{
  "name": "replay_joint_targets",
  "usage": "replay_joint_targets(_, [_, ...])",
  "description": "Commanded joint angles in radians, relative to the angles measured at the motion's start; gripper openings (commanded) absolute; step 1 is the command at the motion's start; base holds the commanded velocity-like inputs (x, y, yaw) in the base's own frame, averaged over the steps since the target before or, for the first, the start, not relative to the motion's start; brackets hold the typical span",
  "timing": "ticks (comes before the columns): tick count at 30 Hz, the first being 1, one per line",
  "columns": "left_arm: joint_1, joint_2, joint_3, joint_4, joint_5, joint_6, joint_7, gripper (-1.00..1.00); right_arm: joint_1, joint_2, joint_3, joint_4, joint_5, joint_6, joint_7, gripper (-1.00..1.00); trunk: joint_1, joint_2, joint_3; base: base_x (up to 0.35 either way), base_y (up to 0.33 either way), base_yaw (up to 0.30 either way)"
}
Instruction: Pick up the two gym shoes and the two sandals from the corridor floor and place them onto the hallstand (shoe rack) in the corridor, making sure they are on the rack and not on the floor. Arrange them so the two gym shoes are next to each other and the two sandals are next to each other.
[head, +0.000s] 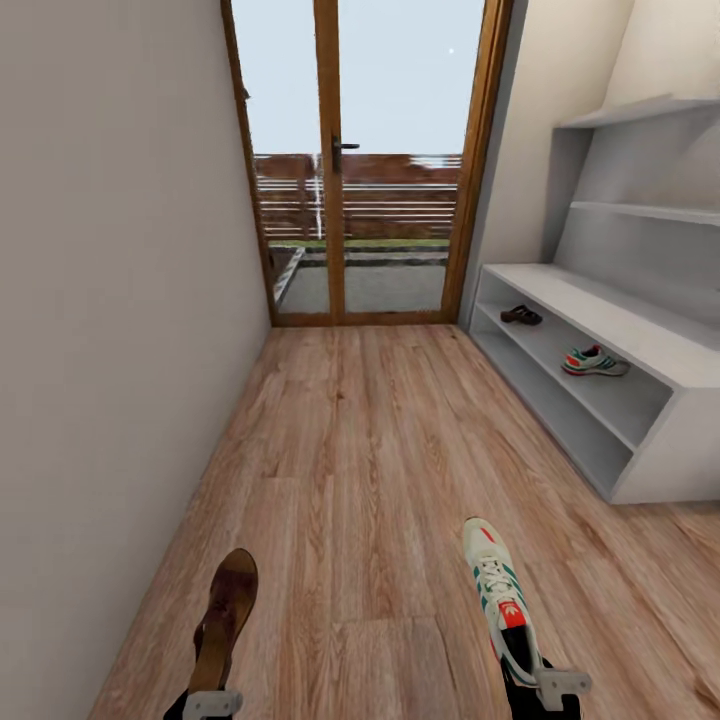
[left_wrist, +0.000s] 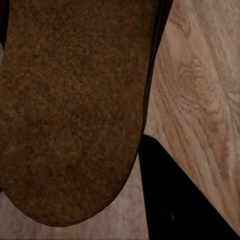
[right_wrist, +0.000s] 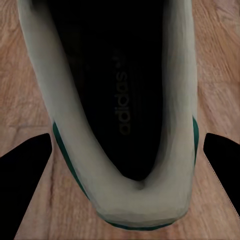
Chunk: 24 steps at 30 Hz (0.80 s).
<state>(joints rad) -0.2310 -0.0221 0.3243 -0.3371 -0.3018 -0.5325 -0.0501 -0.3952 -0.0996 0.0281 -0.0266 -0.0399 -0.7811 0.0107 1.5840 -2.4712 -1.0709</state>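
Grippers: L (head: 212, 700) grasps sandal (head: 226, 618), R (head: 545, 690) grasps trainer (head: 500, 597); I carry level to rack (head: 640, 340), far right.

White gym shoe (right_wrist: 107, 197), dark inside, over wood floor (right_wrist: 25, 75).

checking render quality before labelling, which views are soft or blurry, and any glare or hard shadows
Head view: sharp, even light, no glare; the hallstand shelves are only softly shaded. Left wrist view: the sandal is so close that its sole looks grainy and soft. Right wrist view: the gym shoe is soft-edged, its inside dark, the insole logo faint.
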Motion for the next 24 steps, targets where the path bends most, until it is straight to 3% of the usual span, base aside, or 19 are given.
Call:
replay_joint_targets(1, [-0.001, -0.001, 0.009, 0.000, -0.010, -0.003, -0.004, -1.00, -0.001, 0.000, 0.003, 0.001, -0.005, -0.003, 0.002, -1.00, 0.000, 0.000, -0.001, 0.340, 0.000, -0.003])
replay_joint_targets(24, [-0.001, -0.001, 0.009, 0.000, -0.009, -0.003, -0.004, -1.00, -0.001, 0.000, 0.003, 0.001, -0.005, -0.003, 0.002, -1.00, 0.000, 0.000, -0.001, 0.340, 0.000, 0.000])
